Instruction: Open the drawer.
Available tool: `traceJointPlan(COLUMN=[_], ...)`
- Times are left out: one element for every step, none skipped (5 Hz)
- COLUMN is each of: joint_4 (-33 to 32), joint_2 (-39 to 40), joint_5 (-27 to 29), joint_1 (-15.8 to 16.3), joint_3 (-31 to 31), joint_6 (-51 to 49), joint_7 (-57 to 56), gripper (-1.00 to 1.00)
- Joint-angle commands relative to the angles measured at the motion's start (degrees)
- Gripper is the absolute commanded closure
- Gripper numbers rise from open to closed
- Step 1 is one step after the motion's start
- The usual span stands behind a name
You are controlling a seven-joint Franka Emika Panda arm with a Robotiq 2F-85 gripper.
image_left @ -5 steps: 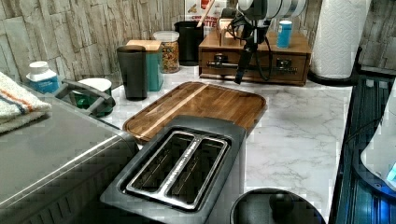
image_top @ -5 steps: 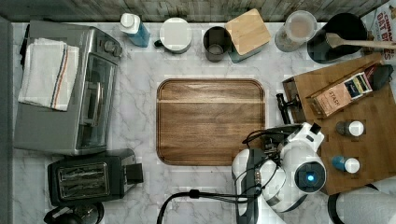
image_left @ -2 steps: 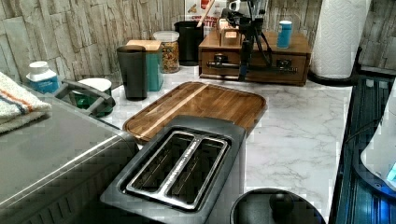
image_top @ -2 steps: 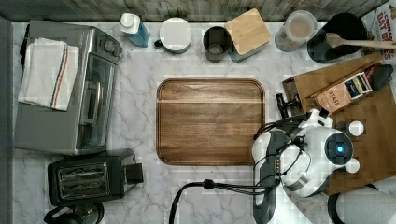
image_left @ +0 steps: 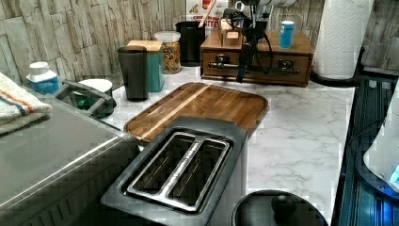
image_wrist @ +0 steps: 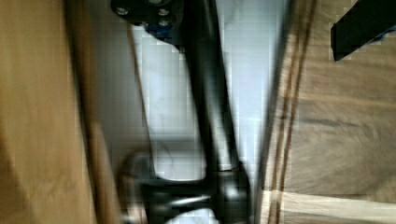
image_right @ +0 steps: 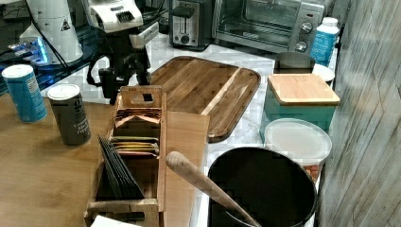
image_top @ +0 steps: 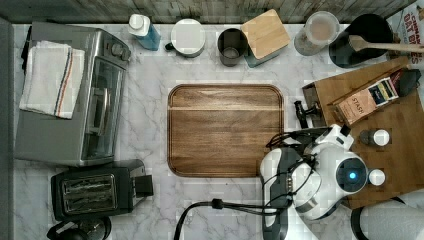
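Observation:
The drawer (image_left: pixel 263 60) is the light-brown front of the wooden cabinet at the far end of the counter, and it looks flush. Its long black bar handle (image_left: pixel 270 69) runs across that front. My gripper (image_left: pixel 242 73) hangs pointing down right in front of the handle, near its middle. In the right view the gripper (image_right: pixel 125 85) stands open, with its black fingers (image_right: pixel 109 90) spread beside the cabinet edge. The wrist view has the handle (image_wrist: pixel 210 116) close below, between the cabinet wood and the cutting board (image_wrist: pixel 341 130), with one fingertip (image_wrist: pixel 362 25) at the side.
A wooden cutting board (image_top: pixel 225 130) lies mid-counter beside the cabinet. On the cabinet top (image_top: pixel 400 145) stand a tea box (image_top: pixel 367 100) and small bottles (image_top: pixel 375 137). A toaster (image_top: pixel 97 190), a toaster oven (image_top: pixel 70 95) and canisters (image_top: pixel 265 35) line the other edges. A paper towel roll (image_left: pixel 341 37) stands next to the cabinet.
The gripper has turned slightly in place. The gripper has stayed at the level of the drawer handle.

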Motion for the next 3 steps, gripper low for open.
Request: traceJointPlan(joint_4=[-15.61,-15.6,-15.6], joint_2=[-15.38,-15.38,-15.38], joint_5=[9.58,9.5,9.36], joint_1=[15.43,15.82,16.59], joint_3=[16.99,16.59,15.8], joint_6=[-12.15,-12.15,-12.1], joint_7=[10.56,10.61,10.7], gripper=[-1.0,-1.0,-1.0])
